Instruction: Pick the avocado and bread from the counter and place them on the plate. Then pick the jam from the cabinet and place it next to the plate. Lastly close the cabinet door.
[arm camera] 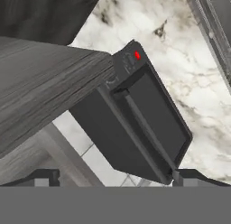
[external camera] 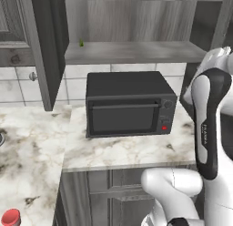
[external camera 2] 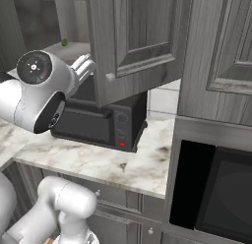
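With jam down on counter, closing cabinet door remains; fingertips spread, grasping nothing; needs a push on that door.

Hand wide open — empty

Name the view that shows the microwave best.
The left base view: the microwave faces the camera whole, with door, knob and red button. The right base view has it partly behind the arm and cabinet door; the hand view shows it tilted from above.

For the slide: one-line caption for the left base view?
Open cabinet with door swung out above the black microwave on the marble counter; red jam at lower left.
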Tool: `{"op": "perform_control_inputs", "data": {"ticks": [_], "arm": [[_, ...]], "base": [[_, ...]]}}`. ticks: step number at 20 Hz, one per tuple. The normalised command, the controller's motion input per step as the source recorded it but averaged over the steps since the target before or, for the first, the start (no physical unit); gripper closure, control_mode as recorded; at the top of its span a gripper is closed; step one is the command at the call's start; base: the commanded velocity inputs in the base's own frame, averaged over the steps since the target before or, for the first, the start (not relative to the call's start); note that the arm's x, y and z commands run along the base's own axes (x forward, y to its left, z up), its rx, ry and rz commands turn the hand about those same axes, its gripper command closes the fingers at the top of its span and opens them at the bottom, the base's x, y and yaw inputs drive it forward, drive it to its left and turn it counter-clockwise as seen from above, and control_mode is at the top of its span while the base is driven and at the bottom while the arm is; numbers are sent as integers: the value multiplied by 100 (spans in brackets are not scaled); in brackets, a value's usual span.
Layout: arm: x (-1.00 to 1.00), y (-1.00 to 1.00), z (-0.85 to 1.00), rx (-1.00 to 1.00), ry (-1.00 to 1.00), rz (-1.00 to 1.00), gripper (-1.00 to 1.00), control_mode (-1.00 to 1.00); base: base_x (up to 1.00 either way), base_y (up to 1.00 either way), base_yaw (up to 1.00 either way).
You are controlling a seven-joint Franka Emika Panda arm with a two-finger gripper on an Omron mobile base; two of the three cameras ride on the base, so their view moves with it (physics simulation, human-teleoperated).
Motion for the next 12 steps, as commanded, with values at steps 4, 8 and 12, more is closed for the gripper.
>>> {"op": "perform_control_inputs", "data": {"ticks": [4, 8, 12], "arm": [[100, -22, -3, 14, 41, 0, -100, -100], [100, -80, 0, 21, 46, 0, -100, -100], [100, -100, 0, 26, 54, 0, -100, -100]], "base": [[0, 0, 0], [0, 0, 0], [0, 0, 0]]}}
